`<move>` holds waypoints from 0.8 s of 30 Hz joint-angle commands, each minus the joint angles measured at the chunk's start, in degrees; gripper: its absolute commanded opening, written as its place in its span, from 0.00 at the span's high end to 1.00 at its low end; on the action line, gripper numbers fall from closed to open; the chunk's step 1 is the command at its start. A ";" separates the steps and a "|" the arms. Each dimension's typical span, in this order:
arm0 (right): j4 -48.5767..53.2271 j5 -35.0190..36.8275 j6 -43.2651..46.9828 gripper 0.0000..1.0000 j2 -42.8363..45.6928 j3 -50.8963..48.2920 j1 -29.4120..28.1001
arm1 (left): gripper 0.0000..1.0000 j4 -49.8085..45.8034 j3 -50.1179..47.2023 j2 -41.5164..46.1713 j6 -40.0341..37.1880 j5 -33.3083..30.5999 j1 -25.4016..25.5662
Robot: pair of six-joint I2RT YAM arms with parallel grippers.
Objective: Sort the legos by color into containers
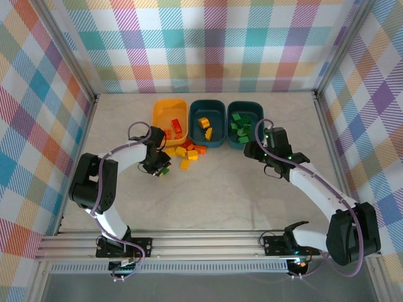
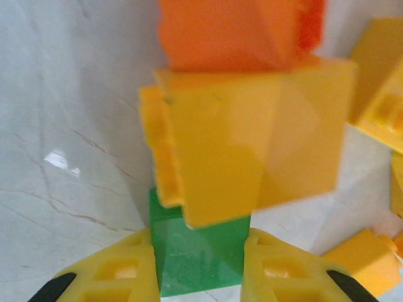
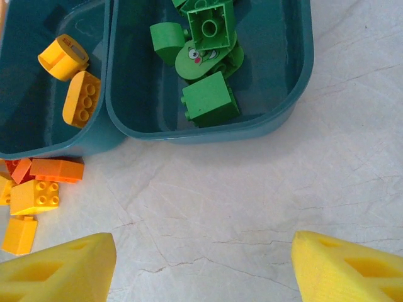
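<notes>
Jaws of the left gripper [image 2: 200,248] pinched a green brick [image 2: 195,270], whose teal tub [image 3: 208,131] lay far right, beside the wide-jawed right gripper [image 3: 203,242].

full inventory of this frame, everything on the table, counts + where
orange-yellow tub: 1, left end of the row at the table's far side
middle teal tub: 1, dark teal, centre of the row
right teal tub: 1, dark teal, right end
red-orange legos: a few, in the orange-yellow tub
yellow legos: 2, in the middle teal tub
green legos: at least 5, in the right teal tub
loose legos: roughly 8, yellow and orange, piled before the tubs
green lego: 1, beside that pile
table: 1, pale marbled
left end effector: shut on the green lego
right end effector: open, above bare table
</notes>
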State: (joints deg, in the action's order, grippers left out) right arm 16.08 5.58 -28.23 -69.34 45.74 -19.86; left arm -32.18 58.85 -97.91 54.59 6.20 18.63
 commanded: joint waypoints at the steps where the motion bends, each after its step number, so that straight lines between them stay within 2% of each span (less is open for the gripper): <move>1: -0.50 1.03 0.41 0.26 1.48 -0.56 0.17 | 0.78 1.21 -0.36 6.33 -1.79 -0.53 3.94; 5: -0.81 1.68 -0.51 0.26 1.18 -0.17 0.19 | 0.77 0.50 5.49 8.16 -5.55 -0.02 9.18; 9: 0.74 4.87 -3.48 0.26 0.87 0.43 0.64 | 0.77 -0.01 16.80 2.37 -9.95 0.76 13.00; 15: 2.85 6.61 -8.49 0.24 4.48 -1.24 2.89 | 0.78 2.70 39.59 -15.20 -14.73 7.57 17.24; 19: 4.64 7.27 -8.27 0.23 7.55 -2.29 2.98 | 0.78 -0.85 59.52 -28.75 -17.81 12.45 19.60; 24: 5.77 7.71 -7.07 0.22 10.87 -3.93 3.38 | 0.76 -7.02 80.44 -42.49 -19.87 13.93 21.78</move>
State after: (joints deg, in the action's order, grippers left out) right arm 19.90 12.05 -35.20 -60.23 43.03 -16.88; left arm -33.58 131.22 -136.79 37.76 17.30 39.03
